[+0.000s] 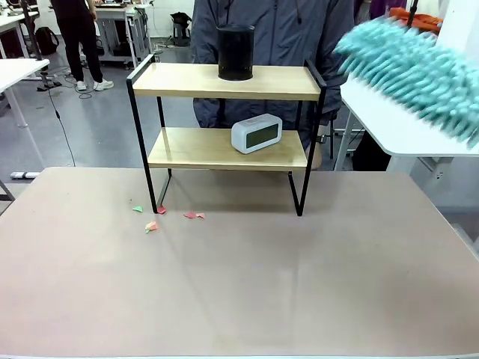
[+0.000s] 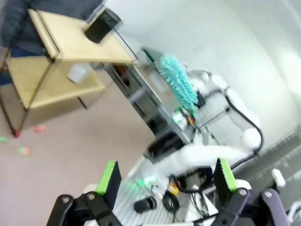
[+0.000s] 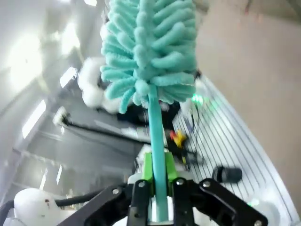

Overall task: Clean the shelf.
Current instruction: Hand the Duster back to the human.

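The shelf (image 1: pixel 179 79) stands at the far middle of the table, with two wooden boards in a black frame. A black cylinder (image 1: pixel 236 52) sits on its top board and a white clock (image 1: pixel 257 133) on the lower one. A fluffy teal duster (image 1: pixel 412 71) hangs blurred in the air to the right of the shelf, level with its top board. In the right wrist view my right gripper (image 3: pixel 159 186) is shut on the duster's thin teal handle, below the head (image 3: pixel 148 47). My left gripper (image 2: pixel 167 181) is open and holds nothing, well away from the shelf (image 2: pixel 70 40) and the duster (image 2: pixel 178 84).
Small paper scraps (image 1: pixel 152 225) in red, pink and green lie on the brown table (image 1: pixel 239 292) by the shelf's left legs. A person in a grey jacket (image 1: pixel 284 34) stands right behind the shelf. A white table (image 1: pixel 397 131) stands at the right.
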Motion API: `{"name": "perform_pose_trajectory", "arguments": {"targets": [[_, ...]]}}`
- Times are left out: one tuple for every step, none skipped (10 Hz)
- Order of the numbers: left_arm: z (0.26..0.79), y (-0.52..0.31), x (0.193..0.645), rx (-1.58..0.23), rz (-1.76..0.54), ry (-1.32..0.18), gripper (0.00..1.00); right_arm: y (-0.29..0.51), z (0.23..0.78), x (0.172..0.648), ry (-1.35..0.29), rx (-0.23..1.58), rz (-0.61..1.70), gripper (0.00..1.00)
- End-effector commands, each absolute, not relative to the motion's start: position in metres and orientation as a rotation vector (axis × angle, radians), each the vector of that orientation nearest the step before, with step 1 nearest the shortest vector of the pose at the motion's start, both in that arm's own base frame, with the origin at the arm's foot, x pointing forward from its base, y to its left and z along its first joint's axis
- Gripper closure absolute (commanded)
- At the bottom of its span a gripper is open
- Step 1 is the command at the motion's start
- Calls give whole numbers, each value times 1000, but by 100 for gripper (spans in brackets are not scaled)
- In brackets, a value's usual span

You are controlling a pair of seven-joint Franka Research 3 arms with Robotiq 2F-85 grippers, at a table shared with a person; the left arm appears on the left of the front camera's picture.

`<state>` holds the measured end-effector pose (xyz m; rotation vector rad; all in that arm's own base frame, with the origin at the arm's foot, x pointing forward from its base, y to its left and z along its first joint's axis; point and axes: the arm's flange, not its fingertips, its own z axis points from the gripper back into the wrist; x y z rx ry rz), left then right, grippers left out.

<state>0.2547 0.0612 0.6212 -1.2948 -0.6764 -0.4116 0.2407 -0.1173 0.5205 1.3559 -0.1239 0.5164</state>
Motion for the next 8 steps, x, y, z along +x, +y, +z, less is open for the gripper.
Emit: {"name": "perform_pose_trajectory", "arguments": {"targets": [[603,6,244,-1307,-584,-489,0,-79,507,225,91,1092,895,87],[592,-24,235,-1279,-655,-439,0,-62,500,219,180,1034,988,87],[575,-47,228,-1250,-693,-350,0,-51,490,220,232,1003,993,87],[557,-36,232,-1070,-665,-317,0,-67,514,223,107,1172,736,87],[587,-40,235,-1290,-637,-390,0,-67,514,223,107,1172,736,87],[587,-40,235,-1290,-637,-390,0,-46,503,217,222,1080,860,87],[566,-53,230,-1203,-660,-316,0,-35,503,229,319,1066,1035,87],[557,-76,244,-1208,-602,-325,0,-3,513,241,388,974,1133,87]]}}
